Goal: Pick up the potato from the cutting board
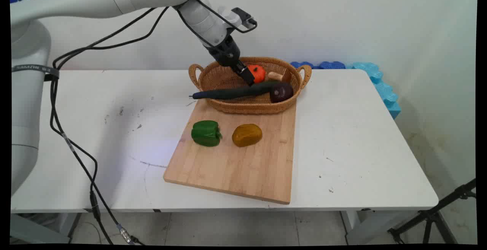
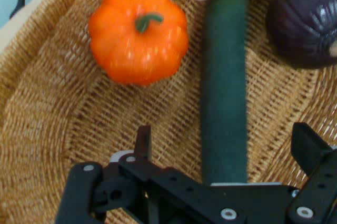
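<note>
A long dark green cucumber (image 2: 225, 103) lies between the two spread fingers of the black gripper (image 2: 225, 147), which hangs inside a woven wicker basket (image 1: 228, 78). One finger (image 2: 143, 142) stands to one side of the cucumber, the other (image 2: 308, 147) to the far side; both appear clear of its skin, so the fingers are wide apart and grasp nothing. In the main view the cucumber rests across the basket, one end jutting out over the left rim toward the table.

Also in the basket: one orange pumpkin (image 2: 138, 33) beside the cucumber, one dark purple eggplant (image 2: 305, 21) at its far end, and one pale mushroom (image 1: 277, 76).

The basket sits on the far end of one wooden cutting board (image 1: 243, 166). On the board, nearer the camera, lie one green bell pepper (image 1: 206, 132) and one brownish-yellow potato (image 1: 247, 134), close together. The board rests on a white table (image 1: 361, 147).
</note>
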You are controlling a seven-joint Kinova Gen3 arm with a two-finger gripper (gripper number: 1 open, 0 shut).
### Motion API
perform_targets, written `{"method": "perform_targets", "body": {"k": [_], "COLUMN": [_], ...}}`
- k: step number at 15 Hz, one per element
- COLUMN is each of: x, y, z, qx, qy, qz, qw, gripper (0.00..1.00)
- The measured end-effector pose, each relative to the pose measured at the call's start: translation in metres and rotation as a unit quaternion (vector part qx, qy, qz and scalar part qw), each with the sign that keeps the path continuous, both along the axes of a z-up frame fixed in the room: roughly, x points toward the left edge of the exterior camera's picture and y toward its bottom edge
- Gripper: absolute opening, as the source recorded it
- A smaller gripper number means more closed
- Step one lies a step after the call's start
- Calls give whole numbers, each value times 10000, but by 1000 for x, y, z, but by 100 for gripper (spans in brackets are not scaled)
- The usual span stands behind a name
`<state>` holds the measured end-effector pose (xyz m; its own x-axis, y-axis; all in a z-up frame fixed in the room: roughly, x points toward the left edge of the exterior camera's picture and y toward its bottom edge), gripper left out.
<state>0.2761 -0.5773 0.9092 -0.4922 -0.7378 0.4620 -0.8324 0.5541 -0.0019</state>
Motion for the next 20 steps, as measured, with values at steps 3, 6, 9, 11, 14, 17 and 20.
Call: {"method": "perform_targets", "body": {"k": [3, 6, 9, 11, 14, 17, 20], "x": [-4, -2, -9, -13, -17, -20, -22], "y": [-1, 7, 20, 35, 63, 86, 106], "z": [11, 36, 71, 96, 121, 129, 128], "qx": [-115, -278, -384, -410, -353, -268, -153], "qy": [83, 236, 525, 748, 1045, 1197, 1243], "qz": [-27, -26, -86, -150, -266, -372, -458], "qw": [9999, 9993, 9978, 9962, 9935, 9917, 9911], "gripper": [100, 100, 100, 100, 100, 100, 100]}}
